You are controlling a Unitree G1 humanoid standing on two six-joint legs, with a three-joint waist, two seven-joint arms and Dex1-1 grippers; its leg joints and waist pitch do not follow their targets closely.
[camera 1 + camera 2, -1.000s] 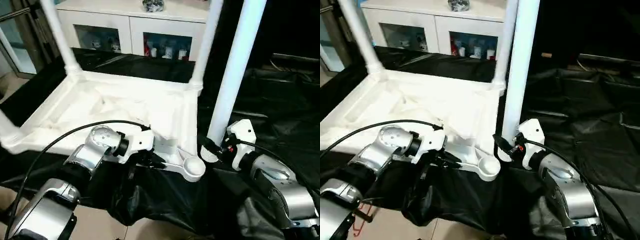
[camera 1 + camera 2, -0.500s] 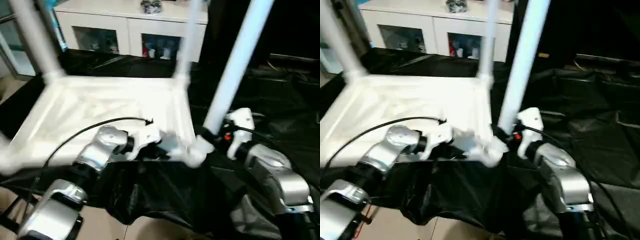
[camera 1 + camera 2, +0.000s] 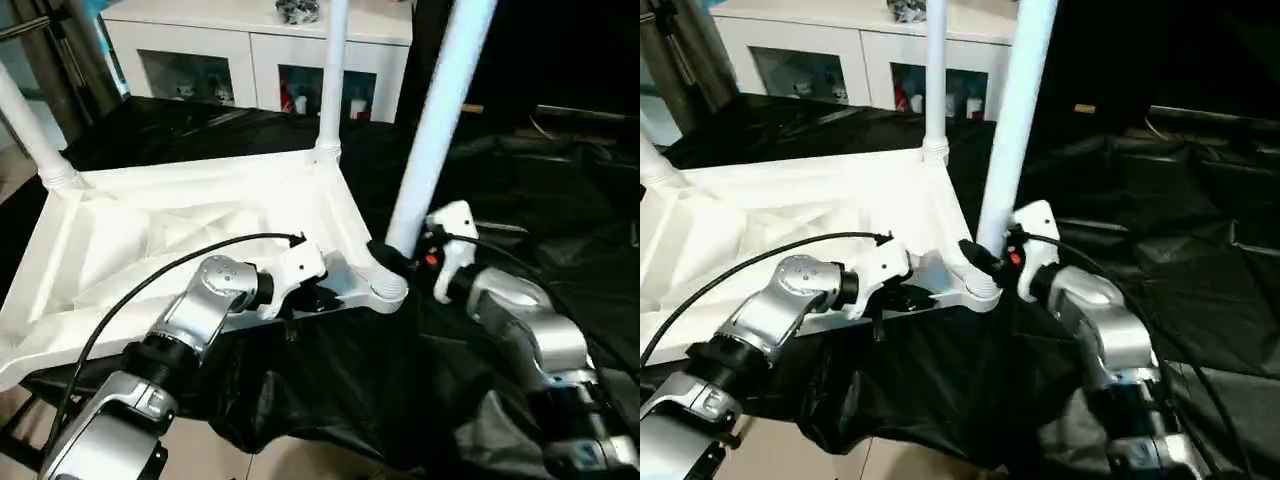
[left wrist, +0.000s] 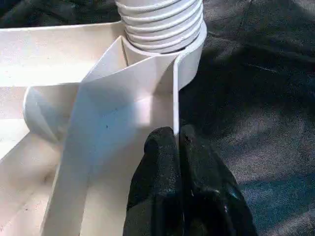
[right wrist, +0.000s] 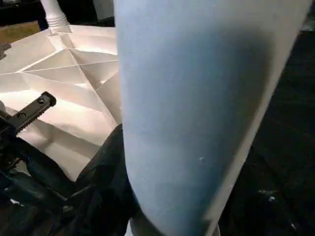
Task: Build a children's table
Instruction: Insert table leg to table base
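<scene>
The white tabletop (image 3: 170, 225) lies upside down on black sheeting, ribs facing up. Two white legs stand in its far corner sockets, one at the left (image 3: 35, 140) and one at the right (image 3: 331, 80). My left gripper (image 3: 322, 297) is shut on the near rim (image 4: 173, 93) beside the near right corner socket (image 3: 386, 288). My right gripper (image 3: 397, 258) is shut low on a third leg (image 3: 432, 130), which stands upright with a slight tilt. The ribbed end of this leg (image 4: 162, 22) sits in that corner socket. Black fingers (image 5: 106, 182) wrap the leg.
A white glass-fronted cabinet (image 3: 262, 62) stands behind the tabletop. Crumpled black sheeting (image 3: 570, 190) covers the surface to the right and hangs over the near edge. My left arm's black cable (image 3: 150, 285) arcs over the tabletop. Bare floor (image 3: 15, 435) lies at the lower left.
The tabletop has swung round, its far corners going left. Its near right socket, which lay beside the held leg's end, now sits under it. Both grippers keep their holds.
</scene>
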